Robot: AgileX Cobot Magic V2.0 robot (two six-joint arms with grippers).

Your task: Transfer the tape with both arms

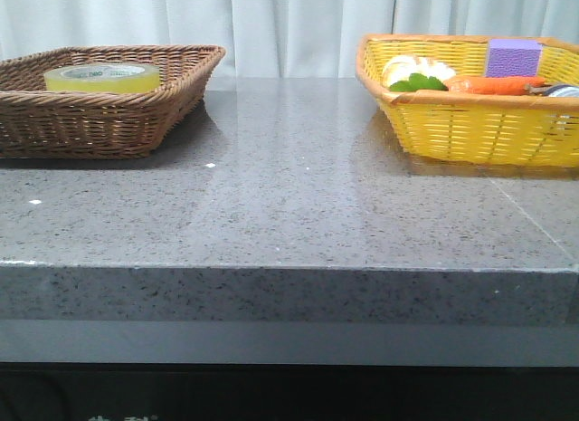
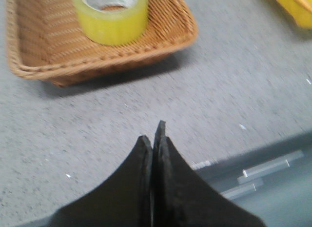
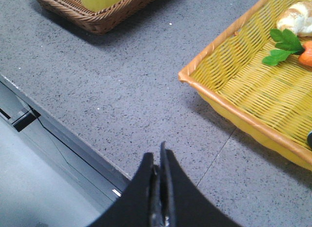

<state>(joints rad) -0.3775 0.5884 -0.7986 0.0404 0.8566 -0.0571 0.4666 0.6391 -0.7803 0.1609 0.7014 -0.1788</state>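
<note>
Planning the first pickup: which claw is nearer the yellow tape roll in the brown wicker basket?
Left. The left claw hangs near the brown wicker basket holding the yellow tape roll; the right claw sits by the yellow woven basket.

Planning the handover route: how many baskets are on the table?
2. The brown wicker basket sits on the table's left side, holding the tape; the yellow basket sits on the right side.

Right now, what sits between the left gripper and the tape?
In the left wrist view, bare grey tabletop, then the brown basket's near wall. The tape sits inside it; the left gripper is shut.
</note>
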